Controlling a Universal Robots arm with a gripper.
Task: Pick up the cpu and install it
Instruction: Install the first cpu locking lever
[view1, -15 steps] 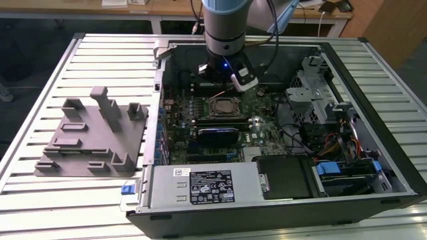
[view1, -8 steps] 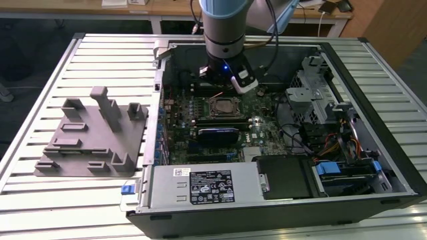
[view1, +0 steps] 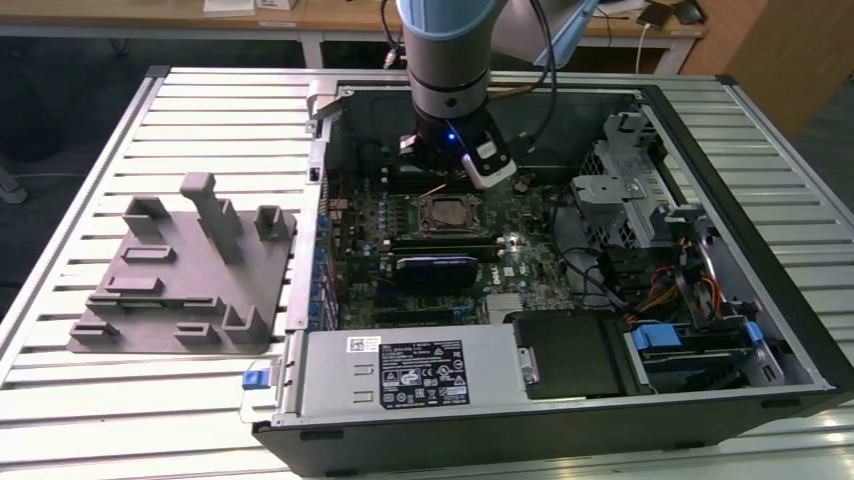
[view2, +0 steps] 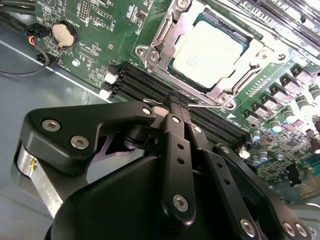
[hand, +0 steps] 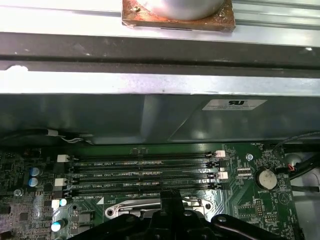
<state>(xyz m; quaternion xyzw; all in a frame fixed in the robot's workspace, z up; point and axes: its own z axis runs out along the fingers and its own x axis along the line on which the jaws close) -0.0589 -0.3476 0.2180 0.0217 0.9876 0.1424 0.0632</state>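
The cpu (view2: 210, 50), a flat square chip with a silvery-white top, lies inside the metal socket frame (view2: 150, 50) on the green motherboard (view1: 400, 215). In the exterior view the cpu (view1: 443, 212) sits just in front of the arm's wrist. My gripper (view2: 175, 101) hovers over the memory slots (view2: 145, 82) beside the socket, with its black fingers pressed together and nothing between them. A thin metal lever (view2: 202, 105) runs past the fingertips. In the first wrist view the gripper (hand: 170, 197) points at the socket's edge (hand: 135, 206).
The open computer case (view1: 747, 330) lies on a slatted metal table (view1: 200, 120). A grey plastic fixture block (view1: 187, 280) stands on the exterior view's left. Inside the case are a power supply (view1: 400, 370), a drive cage (view1: 641, 190), cables (view1: 667, 290) and a coin battery (view2: 64, 34).
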